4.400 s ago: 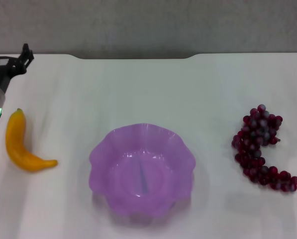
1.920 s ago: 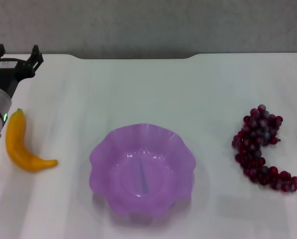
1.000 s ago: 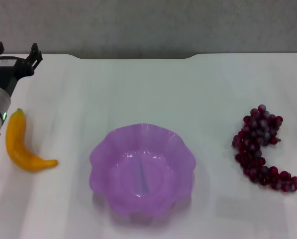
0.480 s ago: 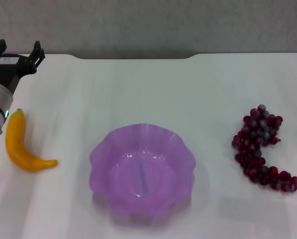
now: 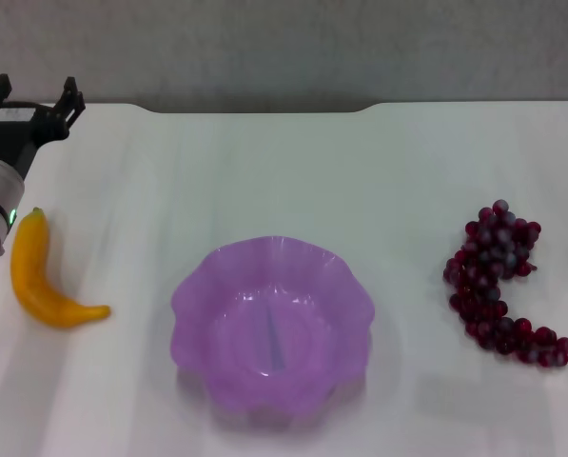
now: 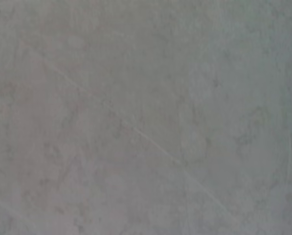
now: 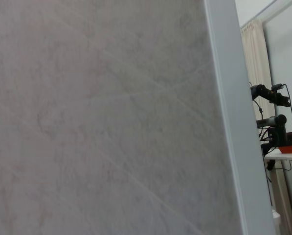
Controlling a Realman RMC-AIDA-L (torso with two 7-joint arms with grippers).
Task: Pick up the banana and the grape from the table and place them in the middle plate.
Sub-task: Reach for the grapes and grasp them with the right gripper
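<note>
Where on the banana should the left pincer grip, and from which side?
Probably the thick middle of the banana, from above, jaws closing across its width. It lies flat on the table, curving from a far tip down to a thin near-right end; the left pincer sits beyond it.

Probably a robotics lab: bare white table (image 5: 264, 162), distant camera rigs (image 7: 270, 93) on stands.

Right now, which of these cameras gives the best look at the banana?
The head view. It shows the whole banana lying on the table, left of the middle plate, with the left gripper beyond it. Both wrist views show only a grey wall, no banana.
</note>
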